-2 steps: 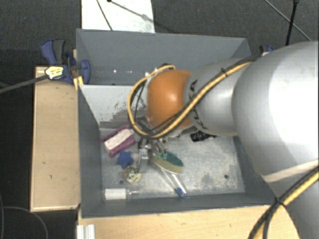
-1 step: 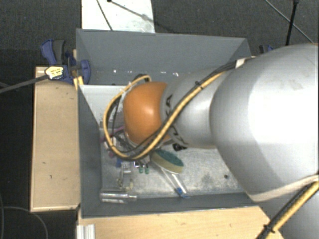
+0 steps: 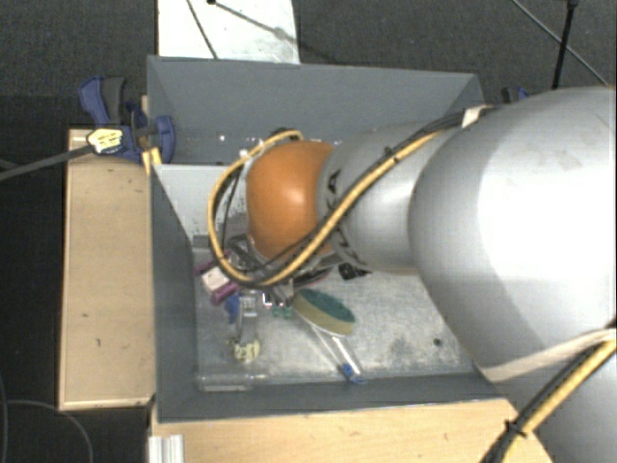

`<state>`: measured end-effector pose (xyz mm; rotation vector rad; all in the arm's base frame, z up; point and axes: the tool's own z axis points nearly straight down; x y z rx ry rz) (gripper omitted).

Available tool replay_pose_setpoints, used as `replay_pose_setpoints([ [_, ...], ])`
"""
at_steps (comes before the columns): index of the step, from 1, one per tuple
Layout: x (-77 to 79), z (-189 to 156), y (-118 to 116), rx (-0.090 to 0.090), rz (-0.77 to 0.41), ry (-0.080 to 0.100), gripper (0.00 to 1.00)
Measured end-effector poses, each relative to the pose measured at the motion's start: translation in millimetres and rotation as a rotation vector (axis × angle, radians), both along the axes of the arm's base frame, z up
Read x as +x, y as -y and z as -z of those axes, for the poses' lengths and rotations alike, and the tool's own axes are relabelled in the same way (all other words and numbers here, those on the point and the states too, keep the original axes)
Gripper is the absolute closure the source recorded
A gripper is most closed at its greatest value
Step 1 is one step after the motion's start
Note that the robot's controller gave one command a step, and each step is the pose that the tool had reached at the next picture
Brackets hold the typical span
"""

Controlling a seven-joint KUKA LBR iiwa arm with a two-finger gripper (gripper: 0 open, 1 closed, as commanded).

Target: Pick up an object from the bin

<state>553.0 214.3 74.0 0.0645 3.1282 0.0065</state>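
Grey metal bin (image 3: 175,297) held the gripper (image 3: 247,341) low over a small pale lump (image 3: 249,353) near the view's left wall, seemingly poised for grasping; whether open or closed could not be told.

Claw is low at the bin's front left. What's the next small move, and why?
Probably a short, straight descent. The claw hangs just above a small pale lump on the floor near the left wall of the bin. The lump lies apart from the teal-and-cream disc and the blue-tipped white stick to its right, so the path down looks clear. I cannot tell whether they already touch.
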Motion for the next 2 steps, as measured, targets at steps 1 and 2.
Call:
replay_pose_setpoints([
  [1, 2.9, -5.7, -0.7, 0.002, 0.004, 0.007, 1.0],
  [2, -23.6, -173.5, -15.8, 0.001, -0.013, -0.003, 1.0],
])
